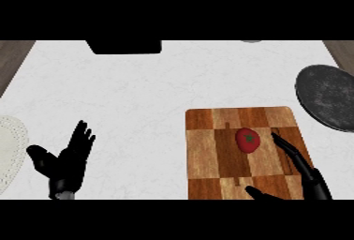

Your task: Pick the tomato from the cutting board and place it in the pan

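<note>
Here the right hand [304,171], fingers spread wide beside the tomato [247,139] on the cutting board [207,150], might nudge it rolling before closing.

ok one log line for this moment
tomato: on cutting board | right robot hand: open, beside tomato | left robot hand: open, resting | pan: no tomato

You have bright, even light across the white counter [152,89], which looks pale and flat from edge to edge. The cutting board [207,150] shows warm brown tones, the pan [326,96] a faint mottled grey sheen, while the left hand [69,161] and right hand [307,171] read as near-solid black shapes.
</note>
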You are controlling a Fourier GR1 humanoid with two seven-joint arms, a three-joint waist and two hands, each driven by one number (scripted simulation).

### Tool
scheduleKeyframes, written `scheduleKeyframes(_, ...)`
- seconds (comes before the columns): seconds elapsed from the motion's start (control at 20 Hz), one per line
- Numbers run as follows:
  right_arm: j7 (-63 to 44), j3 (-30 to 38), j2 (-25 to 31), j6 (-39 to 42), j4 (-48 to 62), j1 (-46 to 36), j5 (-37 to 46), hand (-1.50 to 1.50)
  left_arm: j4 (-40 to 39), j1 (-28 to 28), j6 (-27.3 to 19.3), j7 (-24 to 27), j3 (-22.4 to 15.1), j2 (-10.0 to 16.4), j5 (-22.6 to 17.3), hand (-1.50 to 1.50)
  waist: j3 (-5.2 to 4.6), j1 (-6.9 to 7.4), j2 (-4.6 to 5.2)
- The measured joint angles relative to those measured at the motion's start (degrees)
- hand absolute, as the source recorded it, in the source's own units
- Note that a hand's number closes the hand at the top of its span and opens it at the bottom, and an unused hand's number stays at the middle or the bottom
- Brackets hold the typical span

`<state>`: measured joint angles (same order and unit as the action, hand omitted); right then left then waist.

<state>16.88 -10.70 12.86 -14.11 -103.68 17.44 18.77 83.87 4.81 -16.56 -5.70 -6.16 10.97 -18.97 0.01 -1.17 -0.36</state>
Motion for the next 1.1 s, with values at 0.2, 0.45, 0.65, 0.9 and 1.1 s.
scheduleKeyframes(0.2,-11.67,-0.91,0.11,-1.64,-5.93,-1.59,7.98,-1.5,-0.5,-0.28,0.7,1.14,0.05,-0.66,0.29,0.0,0.02,0.69,0.14)
scheduleKeyframes(0.45,-28.52,-1.07,0.46,3.0,-7.87,-10.62,15.51,-1.5,-0.76,-0.54,0.93,1.58,-0.11,-1.27,0.96,0.0,0.03,1.4,0.24)
scheduleKeyframes(0.65,-38.91,-1.07,4.59,12.68,-4.5,-17.89,17.99,-1.5,-0.96,-1.48,0.73,1.23,-0.78,-1.8,1.55,0.0,-0.05,2.23,0.45)
scheduleKeyframes(0.9,-49.79,-3.56,8.34,26.27,-0.81,-25.61,19.45,-1.5,-1.07,-1.85,0.94,0.68,-0.76,-1.71,1.67,0.0,-0.05,2.51,0.45)
scheduleKeyframes(1.1,-51.8,-3.24,7.34,31.57,7.21,-33.55,19.65,-1.5,-0.96,-1.09,1.26,1.71,-0.63,-2.33,2.01,0.0,0.07,2.23,0.39)
